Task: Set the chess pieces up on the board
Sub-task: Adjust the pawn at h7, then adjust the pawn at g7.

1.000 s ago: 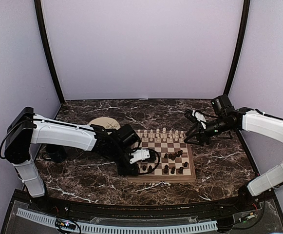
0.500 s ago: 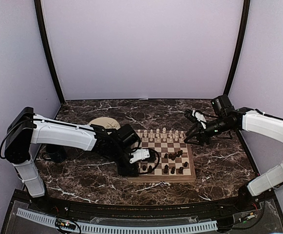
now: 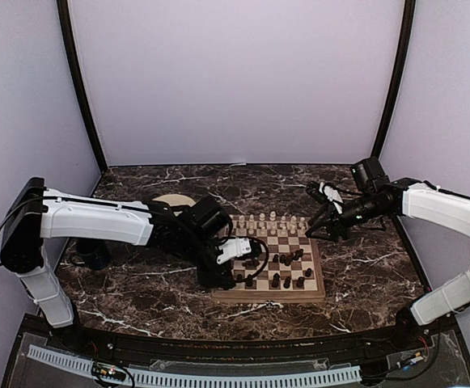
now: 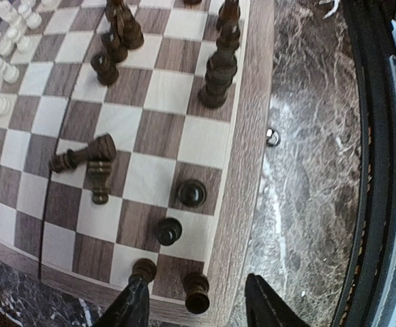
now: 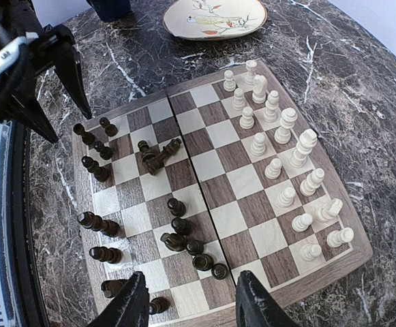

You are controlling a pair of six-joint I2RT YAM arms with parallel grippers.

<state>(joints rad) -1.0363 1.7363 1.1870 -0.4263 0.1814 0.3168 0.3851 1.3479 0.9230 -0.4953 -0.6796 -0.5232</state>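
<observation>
While you look down from the top camera, the square wooden chessboard with light and dark brown checks point(image 3: 277, 241) lies on the dark veined marble table point(image 3: 137, 291). Small pale cream turned chess pieces point(image 3: 267, 220) stand along its far edge, and small dark brown turned pieces point(image 3: 287, 271) are scattered over its near half. Your left gripper point(image 3: 249, 257) hangs over the board's near left corner. Your right gripper point(image 3: 319, 226) hovers just off its far right corner. A round cream plate point(image 3: 166, 202) sits beyond the far left corner. From the left wrist camera you see the board point(image 4: 160, 92) from above. Two dark pieces point(image 4: 82, 155) lie toppled on its squares, and others stand upright nearby. The left gripper point(image 4: 196, 283) has its fingers point(image 4: 129, 310) spread apart, released. One dark pawn on the board's edge row point(image 4: 196, 294) shows between them, and neither finger touches it. From the right wrist camera the whole board point(image 5: 242, 180) shows. The cream pieces point(image 5: 279, 157) line its right side in two rows, and the dark pieces point(image 5: 184, 238) are clustered loosely on its left half. The right gripper point(image 5: 192, 286) is spread wide and holds nothing. The left gripper point(image 5: 71, 128) appears at the board's upper left corner, also parted and empty.
</observation>
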